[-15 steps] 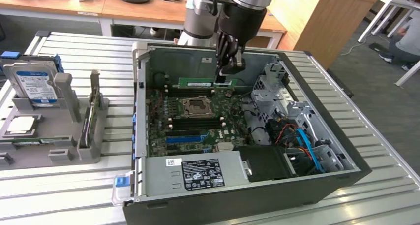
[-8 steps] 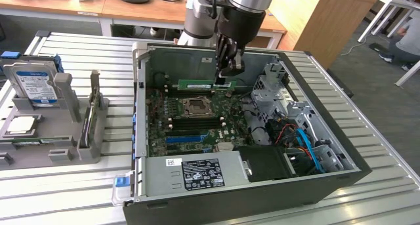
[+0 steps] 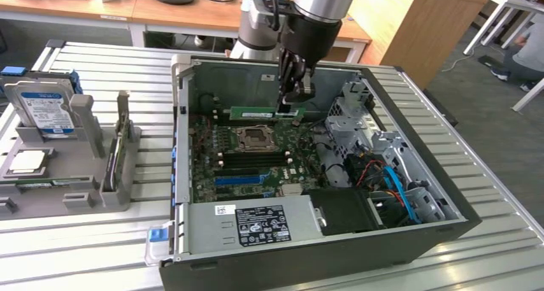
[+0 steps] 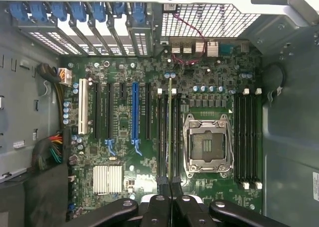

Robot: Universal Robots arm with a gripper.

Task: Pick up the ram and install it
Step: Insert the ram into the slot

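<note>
The ram (image 3: 259, 114) is a thin green stick held level inside the open computer case (image 3: 340, 253), above the motherboard (image 3: 246, 176). My gripper (image 3: 293, 102) is shut on its end toward the exterior view's right. In the wrist view the ram (image 4: 170, 132) shows edge-on as a narrow line running out from my gripper (image 4: 170, 188). It hangs over the black memory slots (image 4: 162, 137) beside the open processor socket (image 4: 207, 145), in line with them. Whether it touches a slot I cannot tell.
A grey holder (image 3: 85, 176) at the exterior view's left carries a hard drive (image 3: 47, 113) and a square silver chip (image 3: 25, 162). Inside the case are the power supply (image 3: 255, 224), a metal drive cage (image 3: 357, 119) and blue cables (image 3: 399, 192).
</note>
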